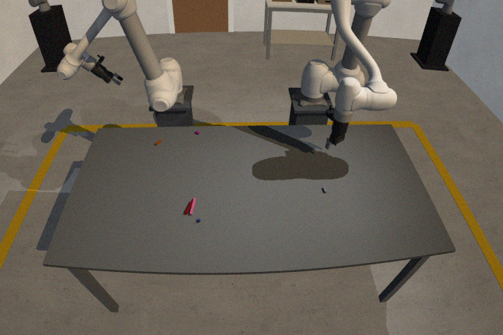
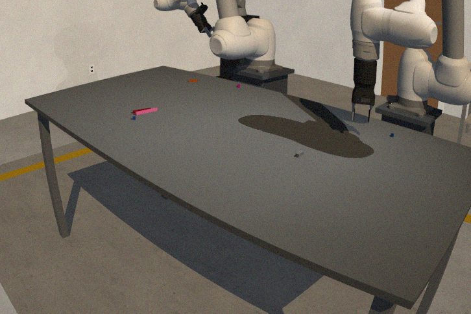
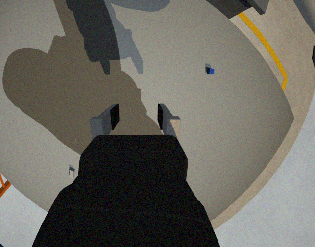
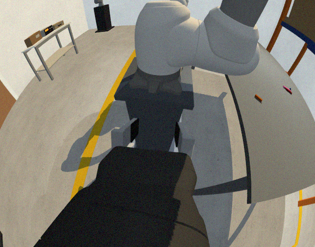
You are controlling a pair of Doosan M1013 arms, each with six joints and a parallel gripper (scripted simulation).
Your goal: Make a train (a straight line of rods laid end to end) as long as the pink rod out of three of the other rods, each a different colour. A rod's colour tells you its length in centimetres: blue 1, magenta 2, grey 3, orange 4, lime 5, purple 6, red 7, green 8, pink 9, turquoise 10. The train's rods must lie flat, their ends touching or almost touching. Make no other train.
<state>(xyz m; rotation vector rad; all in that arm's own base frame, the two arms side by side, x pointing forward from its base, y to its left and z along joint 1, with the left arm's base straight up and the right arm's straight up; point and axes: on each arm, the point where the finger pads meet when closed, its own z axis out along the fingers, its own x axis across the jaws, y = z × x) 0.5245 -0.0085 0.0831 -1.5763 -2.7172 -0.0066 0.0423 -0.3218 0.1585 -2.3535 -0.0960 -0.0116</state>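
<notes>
The pink rod [image 1: 192, 207] [image 2: 146, 111] and the red rod [image 1: 188, 208] lie close side by side at a slight angle, with a blue rod [image 1: 198, 221] [image 2: 133, 118] near them. An orange rod [image 1: 158, 142] [image 2: 193, 80] [image 4: 258, 98] and a magenta rod [image 1: 197, 132] [image 2: 238, 85] lie near the table's back edge. A grey rod [image 1: 323, 189] [image 2: 300, 154] [image 3: 71, 173] lies alone. Another blue rod [image 2: 392, 135] [image 3: 211, 70] is hidden in the top view. My left gripper [image 2: 361, 120] [image 3: 138, 111] is open and empty above the table, near that blue rod. My right gripper [image 1: 118, 79] [image 4: 156, 128] is open and empty, off the table.
The grey table [image 1: 251, 242] [image 2: 196, 156] carries all the rods, which lie widely spread apart from the pink, red and blue group. The left arm's shadow falls across the table beside the grey rod. The right arm is folded back beyond the table's back edge.
</notes>
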